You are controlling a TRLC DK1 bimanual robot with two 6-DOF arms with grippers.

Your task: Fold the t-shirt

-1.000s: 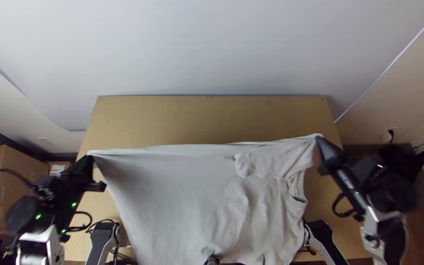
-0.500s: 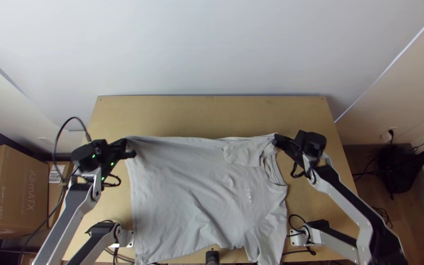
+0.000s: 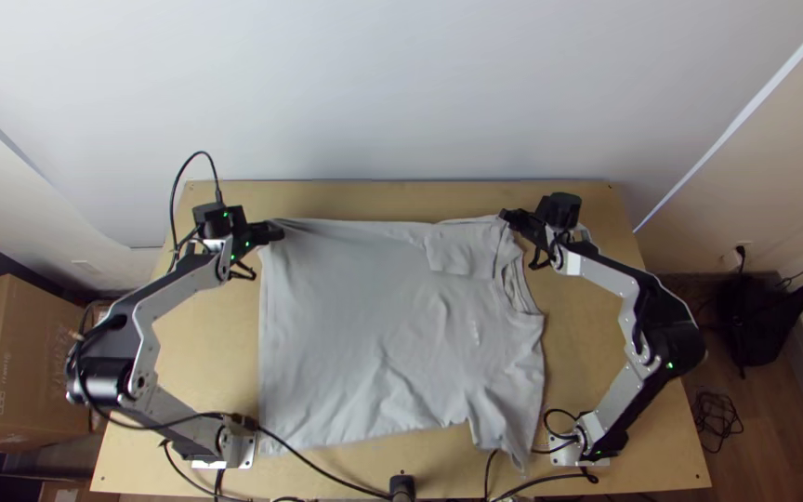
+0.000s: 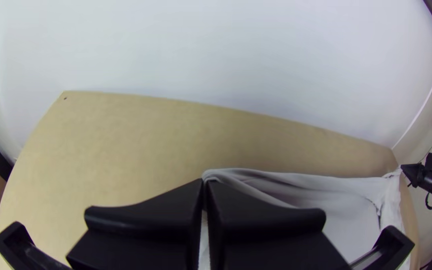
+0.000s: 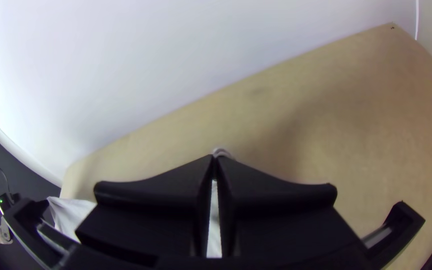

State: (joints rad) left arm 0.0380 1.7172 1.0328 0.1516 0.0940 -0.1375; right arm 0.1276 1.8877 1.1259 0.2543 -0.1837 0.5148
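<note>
While both my fists are closed on its far edge, the pale grey t-shirt (image 3: 355,325) lies spread over the light wooden table (image 3: 327,197), hem (image 3: 264,344) to the left and neckline (image 3: 517,291) to the right. My left gripper (image 3: 278,231) is clamped on the far hem corner; my right gripper (image 3: 506,217) is clamped on cloth at the far shoulder, just beside the neckline. The far sleeve (image 3: 462,253) lies turned in over the body, and the near sleeve (image 3: 504,418) points towards the table's near edge, its tip a little crumpled.

I judge the step in hand to be laying the shirt out flat, ahead of the main folds. To do it well, I would keep both grips level and the far edge taut without dragging the near part, lower the two corners together, and part my fingers only once the cloth rests on the wood. Too hard a pull could skew the neckline or slip a corner free; too little would leave the soft creases in the near half to spoil the fold.
</note>
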